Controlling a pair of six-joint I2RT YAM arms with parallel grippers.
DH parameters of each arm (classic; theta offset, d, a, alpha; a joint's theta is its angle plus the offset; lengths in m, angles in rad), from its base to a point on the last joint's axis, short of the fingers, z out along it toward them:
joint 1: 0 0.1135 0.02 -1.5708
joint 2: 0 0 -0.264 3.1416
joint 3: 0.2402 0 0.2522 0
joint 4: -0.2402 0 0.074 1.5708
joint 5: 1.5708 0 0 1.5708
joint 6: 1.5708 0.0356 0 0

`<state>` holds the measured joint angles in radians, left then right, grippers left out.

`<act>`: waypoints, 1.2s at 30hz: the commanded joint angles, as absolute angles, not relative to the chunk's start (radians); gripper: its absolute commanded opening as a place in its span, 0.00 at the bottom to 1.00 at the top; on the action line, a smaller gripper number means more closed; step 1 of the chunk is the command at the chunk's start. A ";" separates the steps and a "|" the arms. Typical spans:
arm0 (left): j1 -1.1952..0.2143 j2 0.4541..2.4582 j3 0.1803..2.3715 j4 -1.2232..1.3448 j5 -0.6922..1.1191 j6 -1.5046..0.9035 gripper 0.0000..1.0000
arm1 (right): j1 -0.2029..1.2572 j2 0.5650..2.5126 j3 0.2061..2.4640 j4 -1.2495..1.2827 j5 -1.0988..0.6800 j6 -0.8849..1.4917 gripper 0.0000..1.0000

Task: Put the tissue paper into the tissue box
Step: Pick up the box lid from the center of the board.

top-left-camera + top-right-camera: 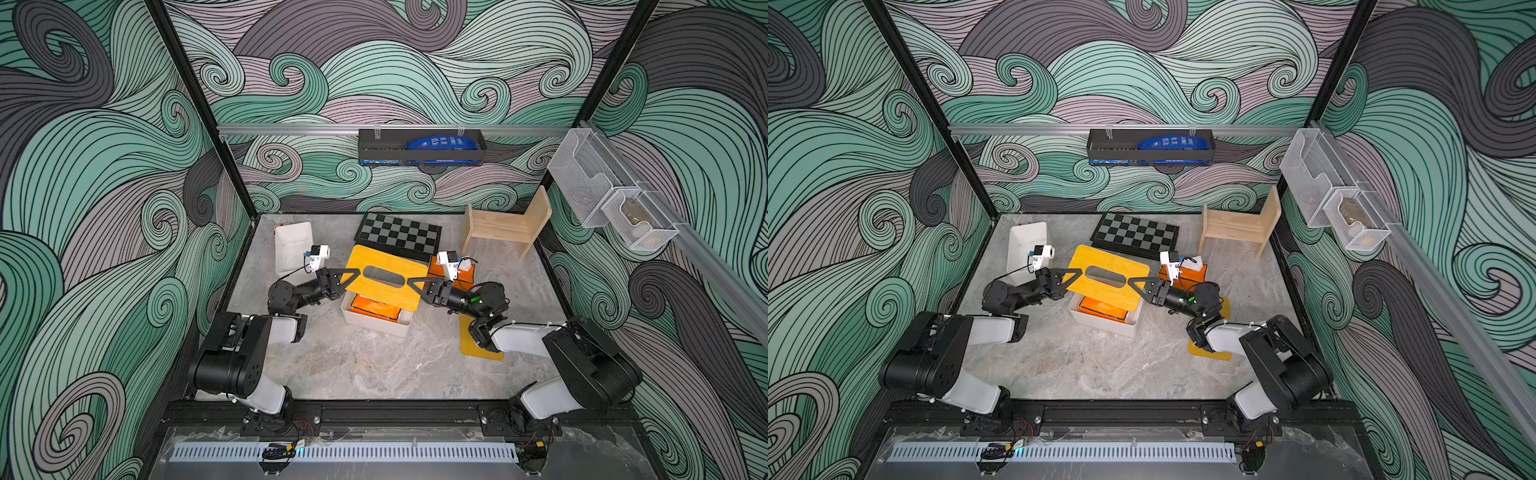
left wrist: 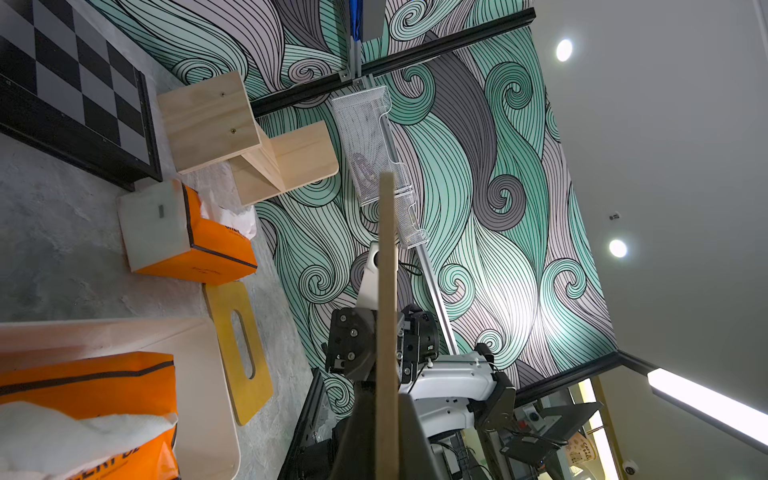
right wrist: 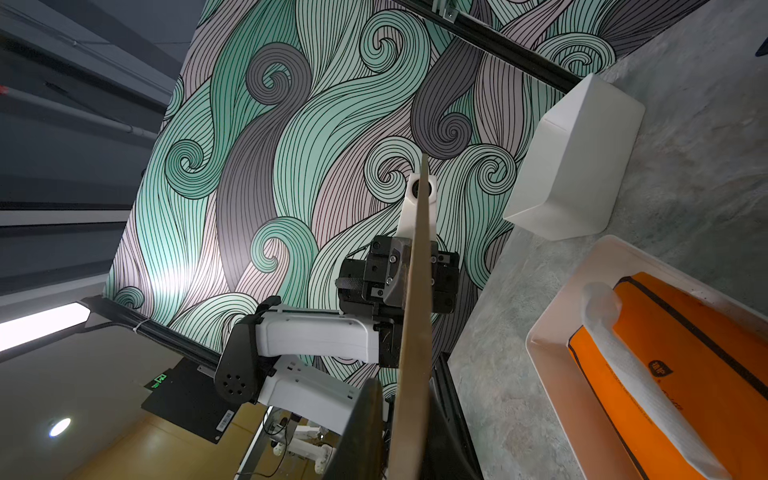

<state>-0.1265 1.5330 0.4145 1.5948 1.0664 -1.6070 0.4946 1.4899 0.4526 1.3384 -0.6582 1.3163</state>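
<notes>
The white tissue box (image 1: 374, 325) (image 1: 1100, 325) stands at the table's middle. An orange pack of tissue paper (image 1: 374, 308) (image 3: 685, 374) lies inside it, with a white tissue (image 3: 631, 374) (image 2: 62, 428) sticking out of its top. A yellow wooden lid (image 1: 399, 297) (image 1: 1096, 257) with an oval slot hangs tilted above the box. My left gripper (image 1: 352, 275) (image 2: 386, 407) is shut on the lid's left edge. My right gripper (image 1: 413, 282) (image 3: 409, 399) is shut on its right edge. Both wrist views show the lid edge-on between the fingers.
A second orange tissue pack (image 1: 457, 270) (image 2: 208, 249) lies behind my right wrist. Another yellow lid (image 1: 478, 349) (image 2: 237, 345) lies flat under my right arm. A second white box (image 1: 293, 247) (image 3: 573, 166), a chessboard (image 1: 399, 235) and a wooden stool (image 1: 507, 224) line the back.
</notes>
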 commanded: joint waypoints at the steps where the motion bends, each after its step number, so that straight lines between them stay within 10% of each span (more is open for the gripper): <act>1: -0.132 1.517 0.417 1.901 1.178 -1.993 0.00 | 0.502 1.471 0.474 1.283 -0.667 1.279 0.08; 6: -0.132 1.511 0.428 1.872 1.193 -1.960 0.03 | 0.501 1.452 0.483 1.236 -0.674 1.282 0.00; 11: -0.132 1.430 0.451 1.586 1.216 -1.744 0.26 | 0.496 1.415 0.489 1.166 -0.691 1.270 0.00; 18: -0.141 1.144 0.759 0.106 0.936 -0.653 0.87 | 0.450 1.293 0.483 0.939 -0.696 1.180 0.00; 36: -0.140 1.071 0.894 -0.205 0.581 -0.286 0.99 | 0.407 1.385 0.497 0.850 -0.834 1.279 0.00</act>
<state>-0.1379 1.0824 0.8551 -0.1471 0.6308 -0.3561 0.4091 1.3571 0.4686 0.8253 -0.7845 1.2488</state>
